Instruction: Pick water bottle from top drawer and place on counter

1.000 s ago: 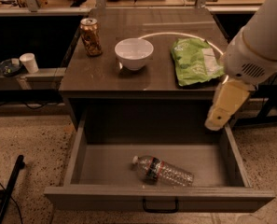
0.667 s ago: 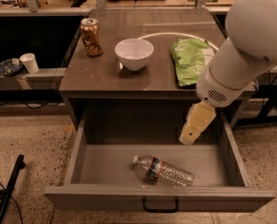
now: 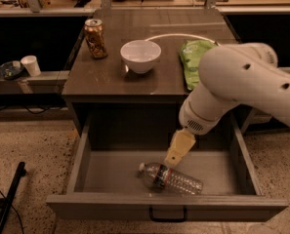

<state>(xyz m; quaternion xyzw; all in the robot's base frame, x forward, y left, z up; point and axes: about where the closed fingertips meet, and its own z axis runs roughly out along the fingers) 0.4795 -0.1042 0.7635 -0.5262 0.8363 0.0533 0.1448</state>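
The water bottle [image 3: 170, 178] lies on its side in the open top drawer [image 3: 134, 208], white cap pointing left, dark label band near its neck. My gripper [image 3: 176, 152] is inside the drawer, its yellowish tip just above the bottle's middle. The white arm [image 3: 232, 87] reaches in from the right and hides part of the counter [image 3: 110, 74] and the drawer's back right. The drawer's black handle [image 3: 168, 214] shows on the front panel.
On the counter stand a brown patterned can [image 3: 95, 38], a white bowl [image 3: 140, 55] and a green bag [image 3: 196, 57]. A ledge at the left holds a white cup [image 3: 31, 65]. A black pole [image 3: 8, 199] lies on the floor at the left.
My arm has swung left and down from the drawer's right edge. The gripper now sits inside the drawer just above the bottle. The bottle has not moved.
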